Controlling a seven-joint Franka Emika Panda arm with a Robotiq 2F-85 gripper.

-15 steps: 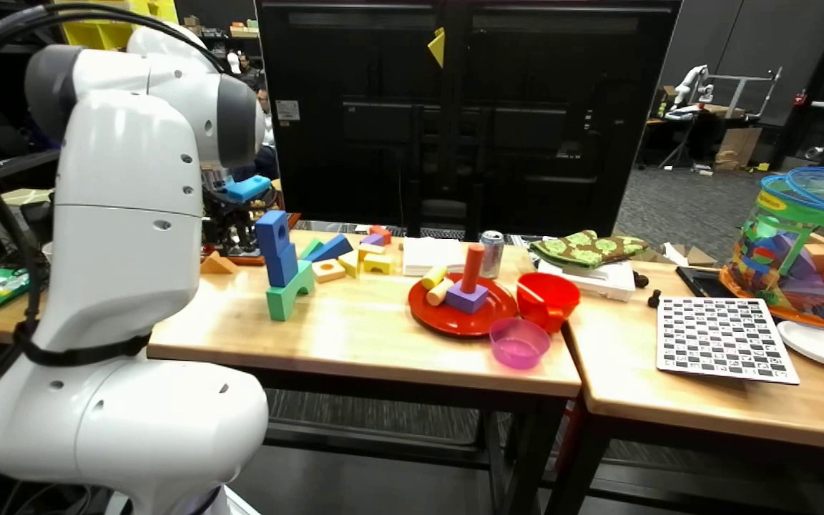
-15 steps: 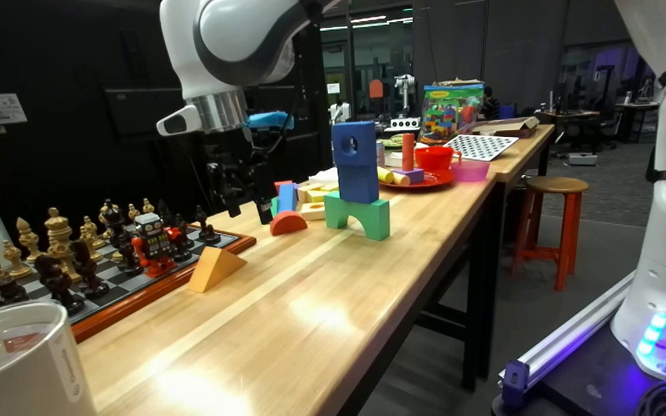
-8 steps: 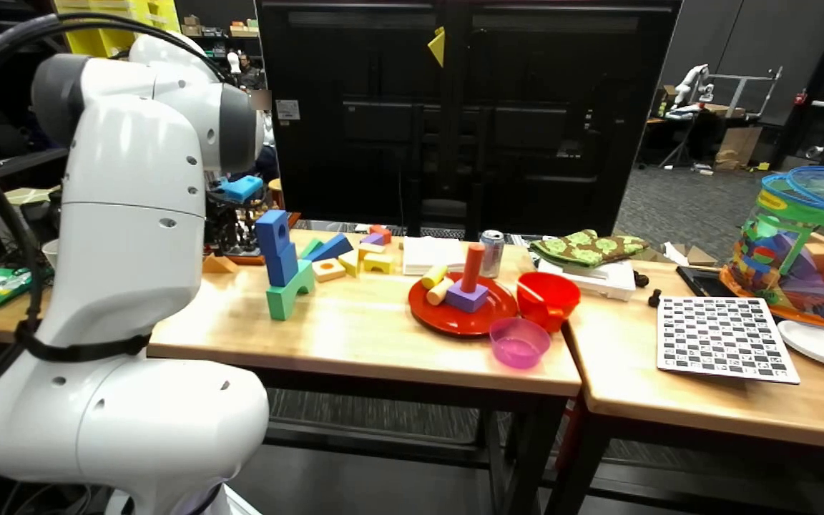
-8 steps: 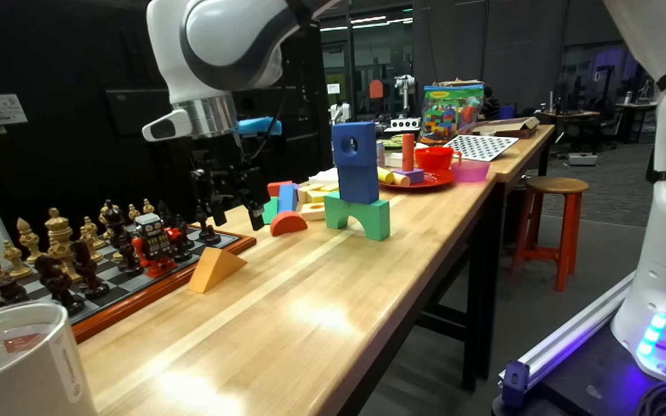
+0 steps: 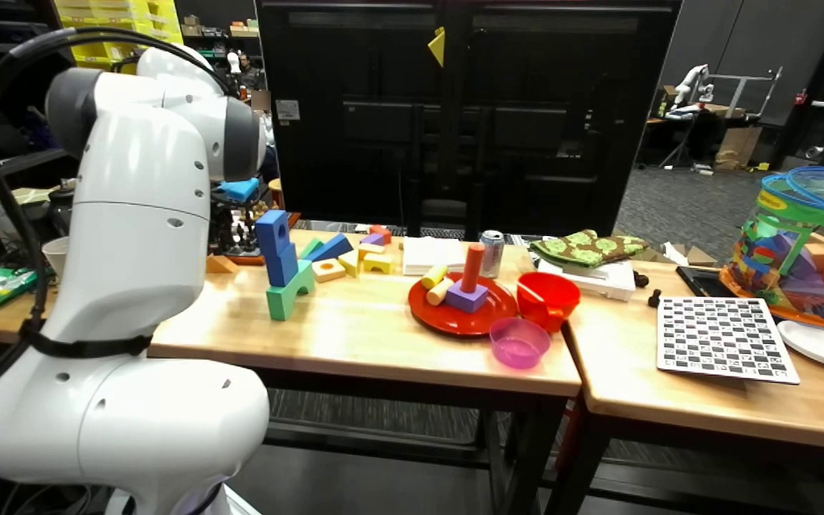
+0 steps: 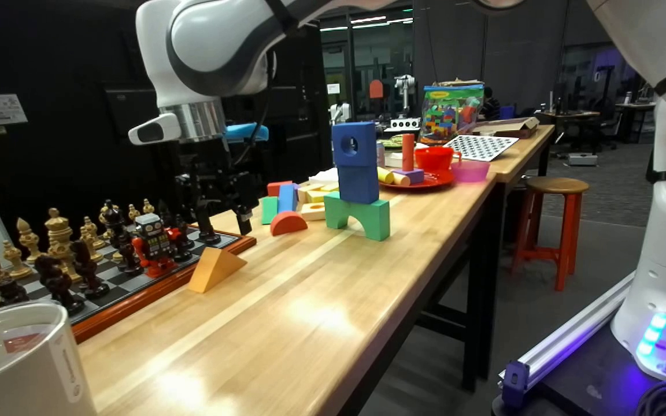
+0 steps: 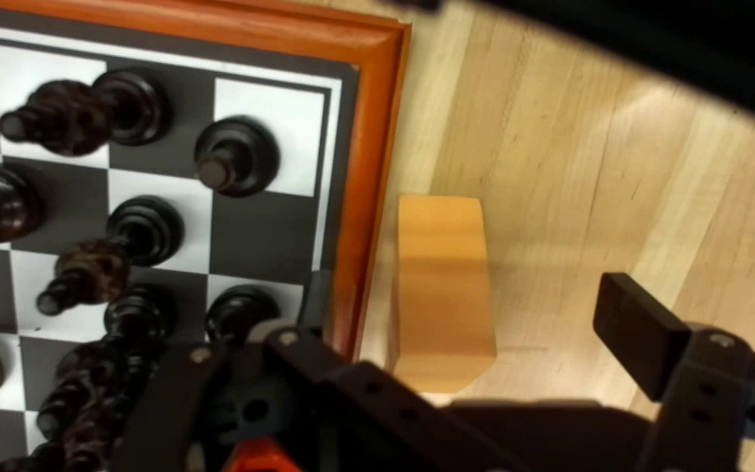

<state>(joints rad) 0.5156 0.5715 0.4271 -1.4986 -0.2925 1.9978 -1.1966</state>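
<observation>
Orange wedge (image 5: 223, 265) apparently part-hidden; chessboard (image 7: 259, 229) cropped

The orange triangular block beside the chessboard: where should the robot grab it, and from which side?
Probably from above: let the open gripper close across the narrow width of the orange block, on its two flat, upright triangular sides. The sloping faces would likely let it slip. The chessboard lies close to one side, so room is tight there.

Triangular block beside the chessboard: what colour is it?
The triangular block is plain light orange, showing best in the wrist view.
</observation>
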